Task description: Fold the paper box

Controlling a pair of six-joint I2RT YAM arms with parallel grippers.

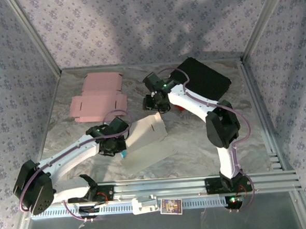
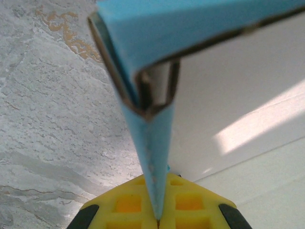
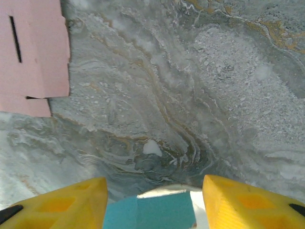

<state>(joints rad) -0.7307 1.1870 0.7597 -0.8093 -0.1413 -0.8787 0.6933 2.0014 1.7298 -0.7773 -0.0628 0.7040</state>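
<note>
The paper box (image 1: 148, 140) is lying in the middle of the top view, half formed, blue outside and white inside. Its long axis is slanting from the lower centre of the frame up toward the upper right. Its left edge is sitting in the left gripper (image 1: 116, 143), which is reaching in from the left. In the left wrist view the yellow fingers (image 2: 128, 205) are pinching together on a thin blue flap that is rising from them toward a folded corner at the top of the frame. The right gripper (image 1: 157, 101) is hovering just above the box's upper end in the top view. In the right wrist view its fingers (image 3: 62, 202) are spread wide apart and gripping nothing, while a blue and white edge of the box is showing at the bottom centre, between them. So in the top view the box is lying below and slightly left of the right gripper, and its free upper end is nearer that arm. I am judging that the next fold is calling for the right gripper to come down onto that end while the left one is anchoring the opposite side. A flat pink sheet (image 1: 97, 99) is lying on the table (image 1: 197, 153) at upper left, well apart from the box, and a black pad (image 1: 205, 79) is resting at upper right.
</note>
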